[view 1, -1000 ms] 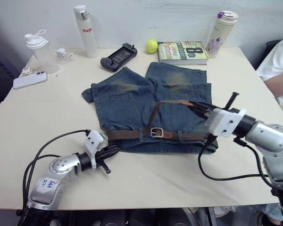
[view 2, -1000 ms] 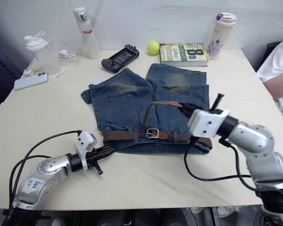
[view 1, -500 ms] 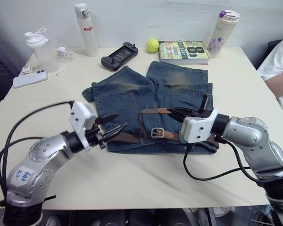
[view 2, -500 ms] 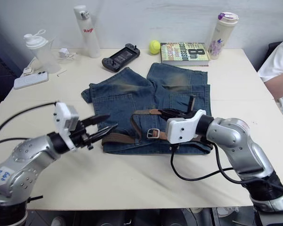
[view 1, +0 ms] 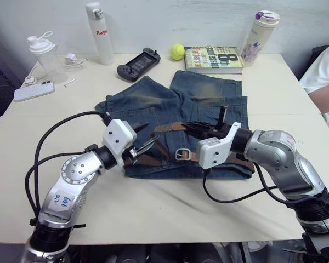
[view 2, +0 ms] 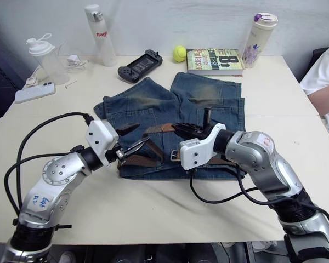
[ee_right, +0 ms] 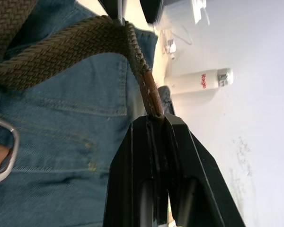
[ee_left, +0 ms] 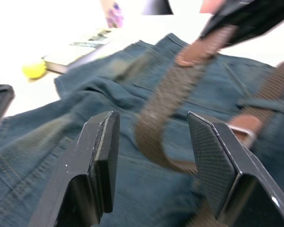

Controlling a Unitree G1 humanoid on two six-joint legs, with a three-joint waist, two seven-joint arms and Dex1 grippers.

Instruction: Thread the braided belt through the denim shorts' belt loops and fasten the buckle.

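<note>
The right gripper (ee_right: 157,124) is clamped on the tan leather tip (ee_right: 150,94) of the braided belt (view 1: 153,160), holding that free end raised above the denim shorts (view 1: 153,112) so the strap arches clear of the cloth instead of lying flat. From this pinch the belt curves down and back along the waistband, where it passes under the belt loops (view 1: 210,159) and lies across the near edge of the shorts, with the buckle (view 1: 181,154) resting flat near the middle of the waistband. The left gripper (ee_left: 154,158) stands with its fingers (ee_left: 104,156) spread apart and empty, the raised loop of strap running between them without visible contact; this placement appears intended to take over or steady the strap while the tip is steered. The shorts lie spread on the table (view 1: 153,219), waistband toward the robot, legs pointing away. The threading looks largely done, and the tip is judged to be on its way to the buckle. A book (view 1: 213,59), a yellow ball (view 1: 177,52) and a game controller (view 1: 137,57) sit well beyond the shorts.
</note>
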